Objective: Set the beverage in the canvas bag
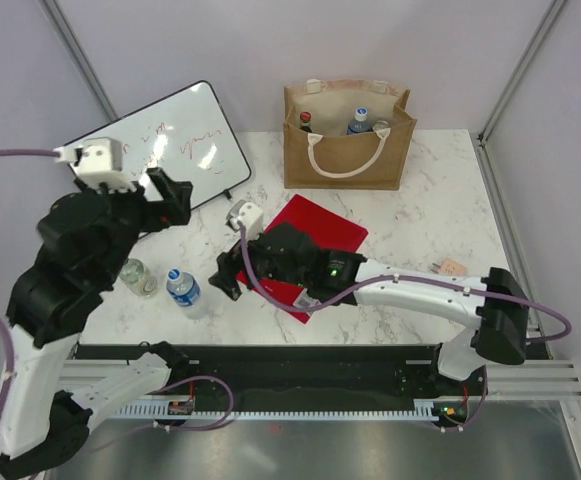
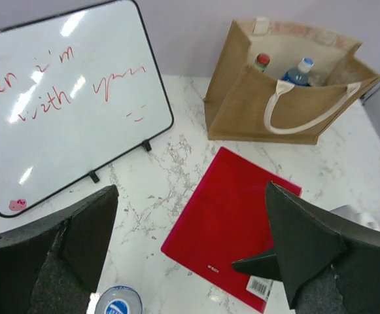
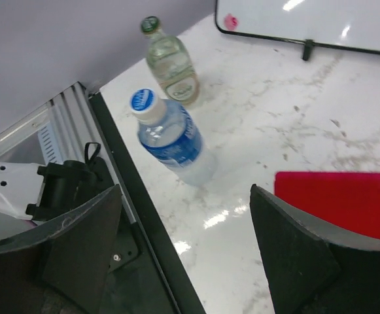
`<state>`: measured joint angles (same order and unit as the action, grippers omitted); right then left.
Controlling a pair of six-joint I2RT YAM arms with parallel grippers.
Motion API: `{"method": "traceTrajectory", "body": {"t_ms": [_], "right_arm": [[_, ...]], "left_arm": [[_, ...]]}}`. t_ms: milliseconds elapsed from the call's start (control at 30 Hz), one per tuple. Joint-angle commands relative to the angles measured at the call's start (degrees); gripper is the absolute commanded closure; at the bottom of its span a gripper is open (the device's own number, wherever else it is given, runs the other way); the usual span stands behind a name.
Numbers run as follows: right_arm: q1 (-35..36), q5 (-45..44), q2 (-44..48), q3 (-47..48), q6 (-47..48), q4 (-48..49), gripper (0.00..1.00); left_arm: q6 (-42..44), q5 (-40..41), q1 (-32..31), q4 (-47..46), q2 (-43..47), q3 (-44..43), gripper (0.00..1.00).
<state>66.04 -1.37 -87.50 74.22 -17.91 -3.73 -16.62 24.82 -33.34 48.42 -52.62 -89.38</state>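
The canvas bag (image 1: 348, 150) (image 2: 242, 98) stands upright at the back of the table, with a red-capped bottle (image 1: 305, 120) and a blue-capped bottle (image 1: 360, 119) showing inside it. On the near left stand two beverages: a clear water bottle with a blue label (image 1: 183, 290) (image 3: 170, 140) (image 2: 119, 302) and a glass bottle with a green cap (image 1: 138, 277) (image 3: 169, 62). My left gripper (image 1: 172, 197) (image 2: 191, 196) hangs open and empty above the table, left of centre. To the right of the water bottle is my right gripper (image 1: 226, 280) (image 3: 186, 196), well above the table, open, and holding nothing.
A red folder (image 1: 310, 250) (image 2: 229, 222) (image 3: 346, 196) lies flat mid-table under the right arm. A whiteboard with red writing (image 1: 165, 150) (image 2: 65, 98) leans at the back left. The table's black front rail (image 3: 131, 216) runs close by the water bottle.
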Motion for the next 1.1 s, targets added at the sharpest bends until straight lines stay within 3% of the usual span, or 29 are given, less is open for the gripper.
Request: {"method": "traceTrajectory", "body": {"t_ms": [0,267,500,1067], "right_arm": [[6.4,-3.8,-6.3,5.0,6.8,13.6,0.13],[9.5,-7.0,-19.8,15.6,10.5,12.7,0.02],[9.6,-7.9,-28.1,22.6,13.1,8.2,0.02],[9.6,-10.7,-35.1,24.3,13.9,8.7,0.1]], "left_arm": [[-1.3,0.5,0.1,3.9,4.9,-3.3,0.0],[1.3,4.0,0.1,3.9,9.6,-1.9,0.0],[1.6,3.7,0.1,3.8,11.0,-0.5,0.0],[1.4,5.4,0.1,3.4,12.7,-2.2,0.0]]}}
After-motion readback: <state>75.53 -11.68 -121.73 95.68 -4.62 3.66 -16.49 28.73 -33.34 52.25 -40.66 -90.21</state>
